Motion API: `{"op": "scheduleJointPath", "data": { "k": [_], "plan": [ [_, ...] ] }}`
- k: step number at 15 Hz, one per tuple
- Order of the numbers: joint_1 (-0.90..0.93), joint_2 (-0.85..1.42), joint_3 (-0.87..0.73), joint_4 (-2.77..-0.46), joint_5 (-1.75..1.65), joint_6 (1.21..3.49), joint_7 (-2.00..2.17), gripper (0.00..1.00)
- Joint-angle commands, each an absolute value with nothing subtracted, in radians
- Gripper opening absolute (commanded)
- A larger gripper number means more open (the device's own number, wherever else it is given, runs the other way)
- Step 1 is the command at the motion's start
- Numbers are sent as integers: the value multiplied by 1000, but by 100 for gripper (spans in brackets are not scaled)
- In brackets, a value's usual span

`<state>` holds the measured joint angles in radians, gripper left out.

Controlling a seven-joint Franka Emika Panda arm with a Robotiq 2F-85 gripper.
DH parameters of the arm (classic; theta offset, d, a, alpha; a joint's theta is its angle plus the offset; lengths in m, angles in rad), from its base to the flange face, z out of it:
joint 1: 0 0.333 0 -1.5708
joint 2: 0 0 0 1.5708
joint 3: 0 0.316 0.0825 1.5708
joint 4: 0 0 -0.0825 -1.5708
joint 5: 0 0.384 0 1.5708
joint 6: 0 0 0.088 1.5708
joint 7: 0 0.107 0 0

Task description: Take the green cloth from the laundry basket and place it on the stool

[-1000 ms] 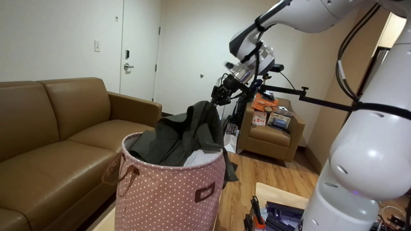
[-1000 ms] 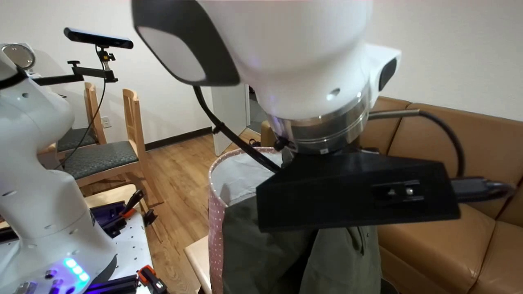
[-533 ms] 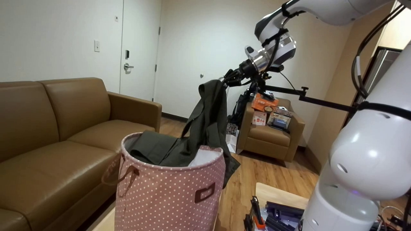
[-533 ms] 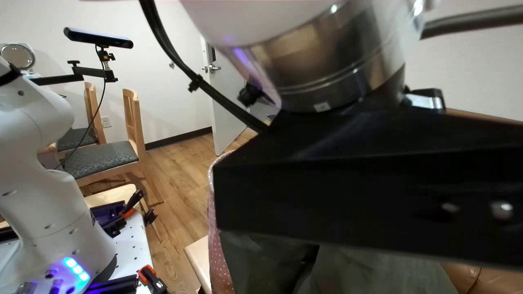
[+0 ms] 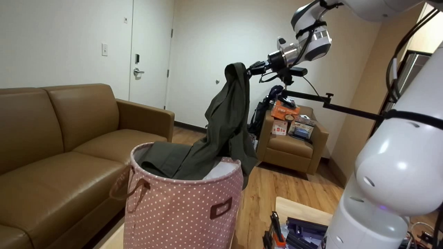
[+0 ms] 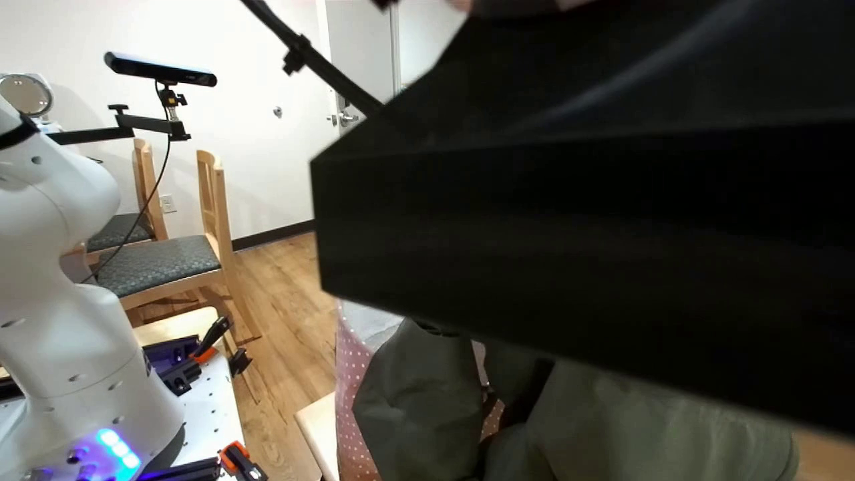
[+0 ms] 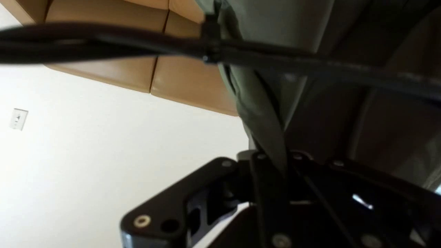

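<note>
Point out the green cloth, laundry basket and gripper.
Green cloth (image 5: pixel 225 128), in an exterior view: its middle folds.
Laundry basket (image 5: pixel 178 211), in an exterior view: dotted outer wall.
Gripper (image 5: pixel 249 72), in an exterior view: midway between its fingertips.

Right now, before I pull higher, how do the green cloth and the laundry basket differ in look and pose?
The green cloth is plain, dark grey-green; the laundry basket is pinkish with small white dots.
The cloth hangs in limp folds, pinched at its top by the gripper; the basket stands upright and open-topped, not gripped.
Both look like fabric, and they overlap: part of the cloth lies inside the basket.
</note>
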<state>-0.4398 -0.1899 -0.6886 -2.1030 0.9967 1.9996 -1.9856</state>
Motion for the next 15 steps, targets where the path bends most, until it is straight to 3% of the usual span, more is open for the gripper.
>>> {"op": "scheduleJointPath", "data": {
  "k": [1, 10, 15],
  "plan": [
    [-436, -145, -699, -2029, 1054, 1984, -1918, 3],
    [-399, 232, -556, -1958, 1070, 2438, -1827, 2],
    [-423, 428, -415, -1908, 935, 2494, -1749, 1]
  ]
}}
